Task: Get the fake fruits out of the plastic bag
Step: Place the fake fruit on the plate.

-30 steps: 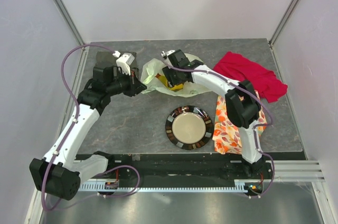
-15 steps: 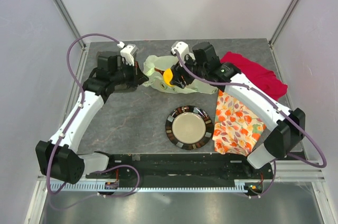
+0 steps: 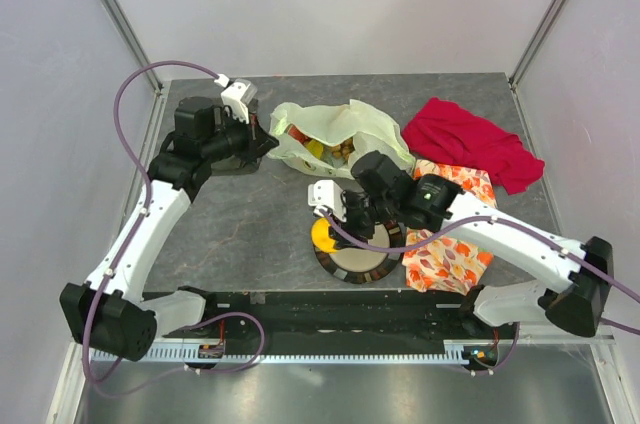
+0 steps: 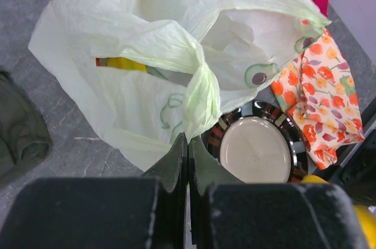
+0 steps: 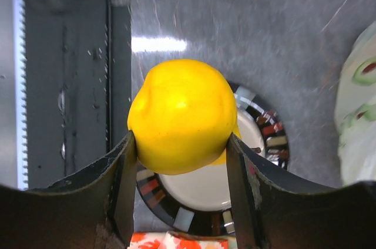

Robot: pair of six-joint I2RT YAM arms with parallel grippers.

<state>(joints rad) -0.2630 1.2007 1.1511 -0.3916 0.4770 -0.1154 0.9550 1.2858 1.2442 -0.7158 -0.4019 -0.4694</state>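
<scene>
Grey counter [image 3: 250, 214]: right tool [image 5: 179, 161], clamped on yellow lemon [image 5: 179, 114], had carried it from plastic bag [image 3: 340, 129] near far edge to above plate [image 5: 267, 125] by near edge; release pending; left tool [image 4: 188, 155] pinched tight on bag handle.

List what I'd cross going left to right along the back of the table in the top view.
Left hand, shut on the bag's edge → plastic bag → red cloth.
</scene>
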